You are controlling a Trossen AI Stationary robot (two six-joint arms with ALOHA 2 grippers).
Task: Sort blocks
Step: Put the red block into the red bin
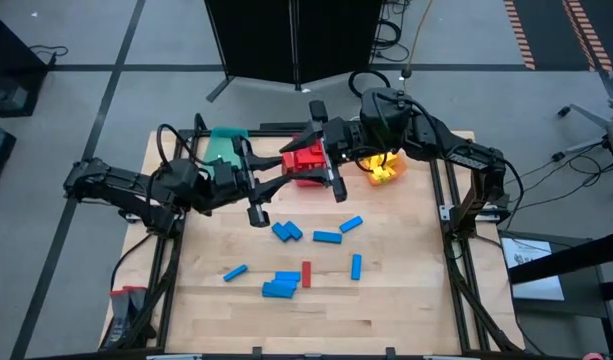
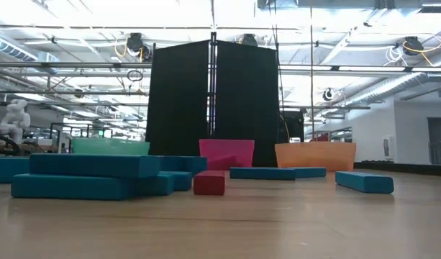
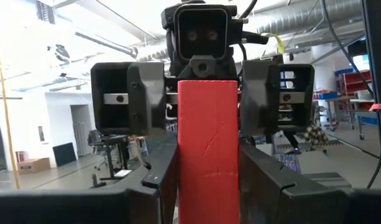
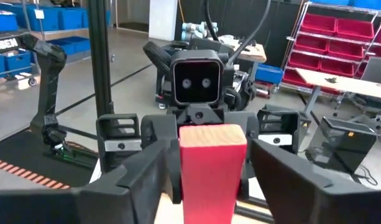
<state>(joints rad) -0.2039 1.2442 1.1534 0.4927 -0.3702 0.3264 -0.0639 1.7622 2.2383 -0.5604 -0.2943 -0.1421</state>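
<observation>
Above the red bin (image 1: 304,168) both grippers meet, the left gripper (image 3: 209,186) clamped on a red block (image 3: 208,149), the right gripper (image 4: 212,180) half-open around its far end, contact hidden.

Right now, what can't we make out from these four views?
- High view: the right arm covers part of the orange bin, so its contents can't be counted.
- Low view: the walls of the teal bin and red bin hide what is inside.
- Left wrist view: the red block in the left gripper blocks the centre.
- Right wrist view: the block's lower end is cut off by the edge.
</observation>
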